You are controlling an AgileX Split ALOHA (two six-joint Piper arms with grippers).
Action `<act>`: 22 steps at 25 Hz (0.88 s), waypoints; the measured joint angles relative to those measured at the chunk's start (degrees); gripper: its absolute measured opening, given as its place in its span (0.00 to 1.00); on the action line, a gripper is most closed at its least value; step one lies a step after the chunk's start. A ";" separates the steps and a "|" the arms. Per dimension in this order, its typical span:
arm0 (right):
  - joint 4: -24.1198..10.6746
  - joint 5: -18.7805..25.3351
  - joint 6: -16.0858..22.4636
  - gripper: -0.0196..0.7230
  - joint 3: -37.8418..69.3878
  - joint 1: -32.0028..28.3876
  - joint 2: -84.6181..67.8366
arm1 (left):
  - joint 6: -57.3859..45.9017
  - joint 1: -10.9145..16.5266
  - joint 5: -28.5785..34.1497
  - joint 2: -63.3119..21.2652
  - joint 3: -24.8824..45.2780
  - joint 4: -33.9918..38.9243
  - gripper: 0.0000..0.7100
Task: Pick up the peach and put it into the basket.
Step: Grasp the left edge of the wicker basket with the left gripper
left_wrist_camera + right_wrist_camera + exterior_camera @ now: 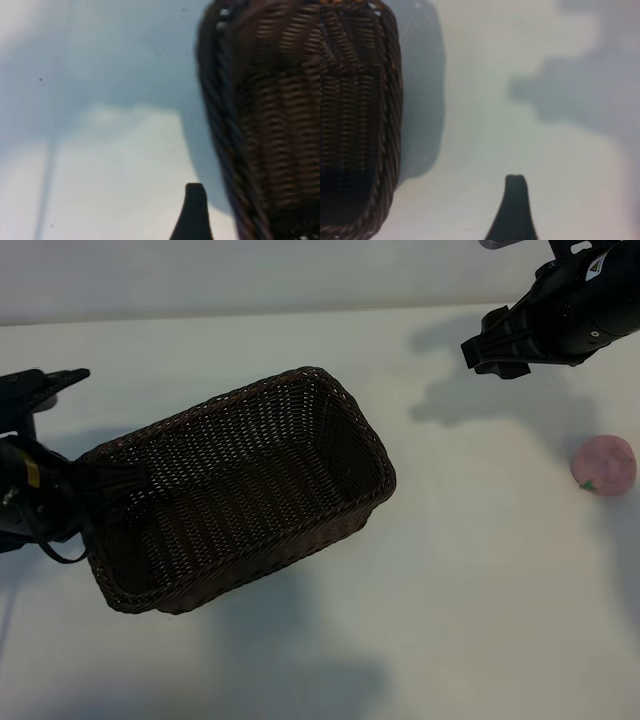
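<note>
Peach sits on the bare counter at the far right edge of the exterior view, well apart from the basket, nothing touching it

My right hand hangs above the counter at upper right, fingers spread wide, holding nothing. Peach lies below it in that view and further toward the right edge, on the side away from the basket

My right wrist view shows one fingertip, bare counter and a corner of the basket; no peach in it, so the hand is not yet aimed at the fruit

My left hand is moving at the left edge, just beside the basket's short end, wide and empty; basket wall fills its wrist view

Right arm is clearly nearer; the basket lies between the left hand and the peach

Basket's long axis runs diagonally, lower left to upper right; its upper-right short end is the one nearest the peach, likely the easiest side to come in over
</note>
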 joint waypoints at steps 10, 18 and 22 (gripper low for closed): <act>0.11 -0.17 0.00 0.82 0.00 0.00 0.00 | 14.66 9.16 -4.08 2.78 0.10 -12.39 0.82; 0.11 -0.48 0.00 0.82 0.00 0.00 0.00 | 18.21 9.86 -7.16 10.53 0.10 -16.41 0.82; 0.11 -0.67 0.00 0.82 0.00 0.00 0.00 | 20.17 9.86 -9.60 13.99 0.10 -19.30 0.82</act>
